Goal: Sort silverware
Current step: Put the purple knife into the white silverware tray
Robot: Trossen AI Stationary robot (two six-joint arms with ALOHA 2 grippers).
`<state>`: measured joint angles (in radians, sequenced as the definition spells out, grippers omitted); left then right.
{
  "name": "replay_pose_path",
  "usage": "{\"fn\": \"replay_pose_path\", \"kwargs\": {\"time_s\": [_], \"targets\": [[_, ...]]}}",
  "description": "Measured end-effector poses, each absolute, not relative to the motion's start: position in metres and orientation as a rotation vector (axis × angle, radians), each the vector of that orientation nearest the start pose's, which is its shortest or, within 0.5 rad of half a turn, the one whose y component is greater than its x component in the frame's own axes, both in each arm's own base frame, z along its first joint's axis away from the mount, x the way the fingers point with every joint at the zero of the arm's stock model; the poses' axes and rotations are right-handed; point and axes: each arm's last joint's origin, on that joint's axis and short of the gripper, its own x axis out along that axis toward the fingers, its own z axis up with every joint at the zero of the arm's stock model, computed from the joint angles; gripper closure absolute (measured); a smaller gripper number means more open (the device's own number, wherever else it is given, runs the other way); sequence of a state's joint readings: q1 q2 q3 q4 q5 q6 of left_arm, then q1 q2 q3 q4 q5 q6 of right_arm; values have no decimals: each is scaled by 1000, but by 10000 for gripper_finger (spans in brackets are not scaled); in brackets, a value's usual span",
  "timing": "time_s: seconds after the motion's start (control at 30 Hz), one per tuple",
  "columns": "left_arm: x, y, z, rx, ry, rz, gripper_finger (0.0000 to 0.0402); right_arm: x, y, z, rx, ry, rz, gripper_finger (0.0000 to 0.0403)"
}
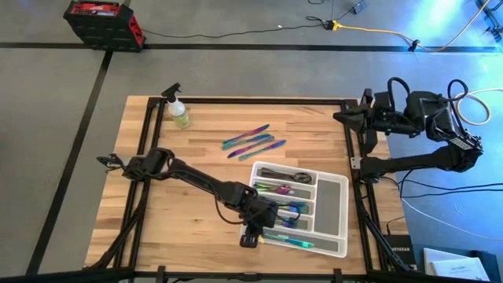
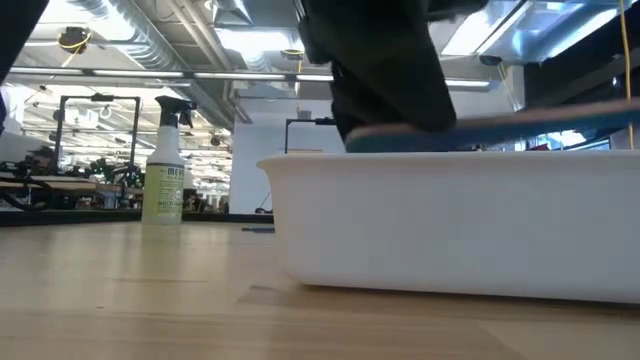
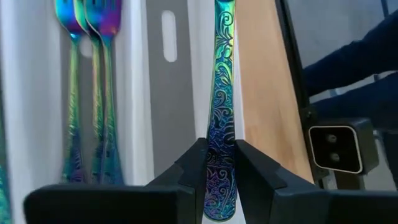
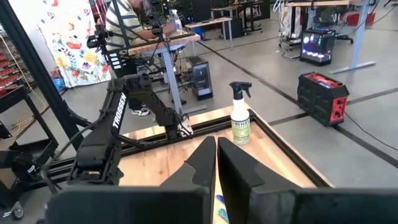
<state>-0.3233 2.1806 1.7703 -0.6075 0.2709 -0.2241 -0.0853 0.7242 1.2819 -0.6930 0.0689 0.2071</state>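
Low view: dark arm above the white-grey plastic compartment tray point(image 2: 450, 225), seen side-on; its contents cannot be made out there.

Left gripper point(image 3: 221, 165): over the tray's front edge, jaws nearly closed, clamped on the handle of one iridescent rainbow metal utensil point(image 3: 221, 93) with engraved scrollwork (head cut off, type unclear). It lies along the tray's front compartment.

Three matching rainbow forks point(image 3: 87, 37): neighbouring compartment.

Several loose iridescent pieces point(image 1: 253, 142): tabletop centre, behind the tray.

Right gripper point(image 4: 216, 163): over the tabletop's right edge, jaws closed, empty.

Bright overhead light, blurred foreground
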Motion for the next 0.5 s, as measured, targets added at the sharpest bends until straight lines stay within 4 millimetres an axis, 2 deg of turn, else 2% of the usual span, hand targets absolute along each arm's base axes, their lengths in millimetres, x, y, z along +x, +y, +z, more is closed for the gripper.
{"fn": "replay_pose_path", "kwargs": {"time_s": [0.17, 0.5], "targets": [[450, -151, 186, -189, 1084, -477, 348, 94, -10, 446, 212, 118, -167, 402], [451, -135, 182, -208, 1111, -425, 337, 94, -9, 446, 242, 117, -140, 402]]}}
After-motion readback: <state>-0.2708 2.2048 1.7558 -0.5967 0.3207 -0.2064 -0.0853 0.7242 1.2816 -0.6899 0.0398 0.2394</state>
